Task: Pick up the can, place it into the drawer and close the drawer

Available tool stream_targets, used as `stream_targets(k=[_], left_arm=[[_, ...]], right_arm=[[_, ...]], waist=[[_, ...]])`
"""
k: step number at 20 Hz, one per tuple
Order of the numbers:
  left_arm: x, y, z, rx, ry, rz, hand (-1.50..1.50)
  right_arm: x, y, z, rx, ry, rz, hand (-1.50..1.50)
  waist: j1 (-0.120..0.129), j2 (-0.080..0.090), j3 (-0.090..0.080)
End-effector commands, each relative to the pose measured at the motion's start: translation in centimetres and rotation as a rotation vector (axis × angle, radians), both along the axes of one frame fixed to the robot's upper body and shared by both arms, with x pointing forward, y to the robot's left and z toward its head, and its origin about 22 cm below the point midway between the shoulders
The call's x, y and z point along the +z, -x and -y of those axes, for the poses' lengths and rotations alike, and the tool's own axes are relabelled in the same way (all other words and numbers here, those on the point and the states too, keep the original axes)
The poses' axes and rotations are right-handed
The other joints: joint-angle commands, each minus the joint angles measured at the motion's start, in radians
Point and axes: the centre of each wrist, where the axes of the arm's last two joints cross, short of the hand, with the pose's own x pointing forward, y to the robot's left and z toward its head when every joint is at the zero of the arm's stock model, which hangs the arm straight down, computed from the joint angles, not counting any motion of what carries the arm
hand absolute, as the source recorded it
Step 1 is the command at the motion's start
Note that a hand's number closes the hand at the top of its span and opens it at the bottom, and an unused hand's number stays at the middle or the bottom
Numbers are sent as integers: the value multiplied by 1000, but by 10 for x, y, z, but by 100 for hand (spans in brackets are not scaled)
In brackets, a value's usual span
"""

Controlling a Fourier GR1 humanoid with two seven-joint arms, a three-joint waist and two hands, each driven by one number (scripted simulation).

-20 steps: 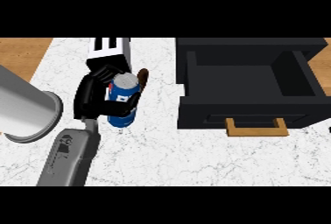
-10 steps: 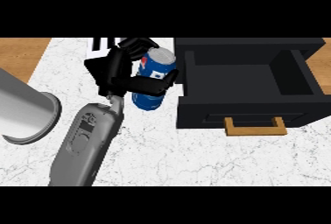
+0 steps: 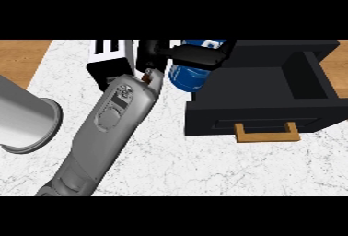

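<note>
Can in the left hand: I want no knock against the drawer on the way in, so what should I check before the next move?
1. Grip: left hand curled round the blue can: ok.
2. Drawer open: ok.
3. Room inside: the part of the inside that shows holds nothing: ok.
4. Can over the opening: it shows at the drawer's left wall, not over the inside: not ok.
5. Can's bottom higher than that wall: cannot tell from this steep view.
6. Right hand out of the way: not in view, cannot tell.
</note>
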Motion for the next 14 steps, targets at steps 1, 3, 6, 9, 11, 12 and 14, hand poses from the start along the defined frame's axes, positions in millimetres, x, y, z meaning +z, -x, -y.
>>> stream_targets(k=[1,3,6,9,11,12,14], left_arm=[[32,-12,22,-2,-10,1,150],[23,-9,27,-7,-27,-7,150],[43,-28,37,4,-32,-12,150],[59,-27,50,21,-24,-26,150],[43,-26,57,21,-61,-27,150],[52,-27,65,37,-72,-20,150],[48,-37,56,14,-88,-38,150]], right_arm=[[0,5,10,-2,-2,-11,-150],[15,6,-7,-8,-1,0,-150],[11,-10,-13,10,4,12,-150],[5,2,-6,13,-6,14,-150],[1,-4,1,14,1,-9,-150],[7,-19,-3,17,2,0,-150],[7,-3,-8,-6,7,0,-150]], waist=[[-5,1,0],[2,-1,0],[-7,4,0],[-15,3,1],[-18,3,1],[-23,7,1],[-16,5,1]])
